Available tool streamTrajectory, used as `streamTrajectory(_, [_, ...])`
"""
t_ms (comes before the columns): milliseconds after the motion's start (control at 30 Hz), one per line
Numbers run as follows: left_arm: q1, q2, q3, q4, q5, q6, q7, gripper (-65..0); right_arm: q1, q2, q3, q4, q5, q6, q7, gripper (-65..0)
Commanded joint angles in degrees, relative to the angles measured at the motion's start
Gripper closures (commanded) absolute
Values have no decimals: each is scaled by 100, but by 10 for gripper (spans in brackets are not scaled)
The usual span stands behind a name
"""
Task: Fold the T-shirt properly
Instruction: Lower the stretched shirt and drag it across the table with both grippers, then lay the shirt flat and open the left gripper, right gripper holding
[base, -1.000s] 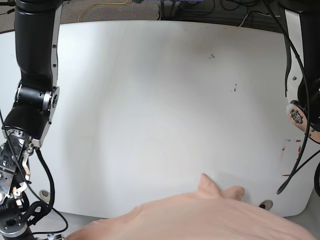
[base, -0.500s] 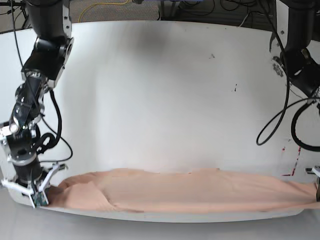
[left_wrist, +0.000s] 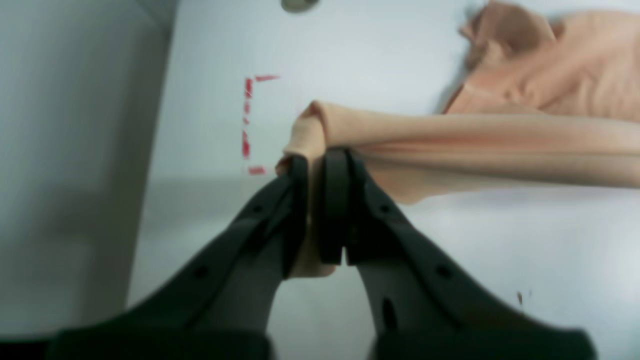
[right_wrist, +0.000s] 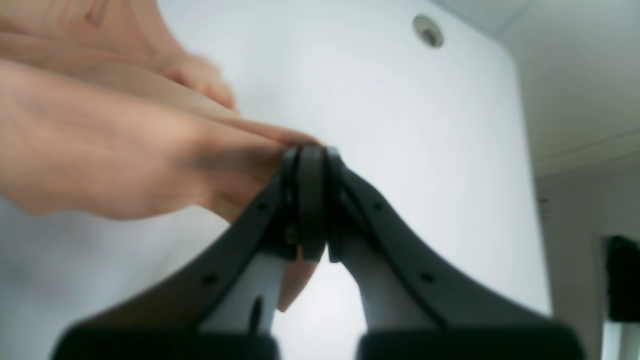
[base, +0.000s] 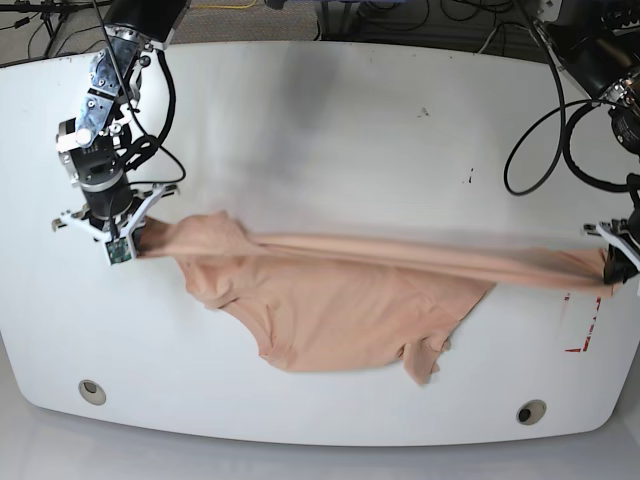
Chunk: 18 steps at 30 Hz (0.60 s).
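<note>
The left gripper (left_wrist: 320, 165) is pressed together on one end of the peach T-shirt (base: 340, 300) — red tape marks (left_wrist: 248, 125) lie just beside its tips. The right gripper (right_wrist: 310, 155) pinches the other end. Between both grippers the cloth is stretched, the rest lying on the white table (base: 330, 140).

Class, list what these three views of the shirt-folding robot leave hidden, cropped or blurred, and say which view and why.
- T-shirt print: no print shows in any view; it may lie face down or inside folds.
- Left tool: base view crops it at the right edge.
- Right tool: its pinched fabric is blurred in the right wrist view.
- Red marks: blurred in the left wrist view, meaning unclear.
</note>
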Motion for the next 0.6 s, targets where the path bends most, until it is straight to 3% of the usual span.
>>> streamTrajectory(0, [241, -144, -48, 100, -66, 17, -254, 0, -201, -41, 23, 130, 46, -66, 227, -3])
streamTrajectory(300, [970, -144, -74, 30, -40, -274, -263, 0, -992, -340, 32, 130, 46, -66, 253, -2])
streamTrajectory(567, [1392, -197, -74, -296, 13, -326, -263, 0, -1476, -612, 32, 121, 46, -66, 262, -2])
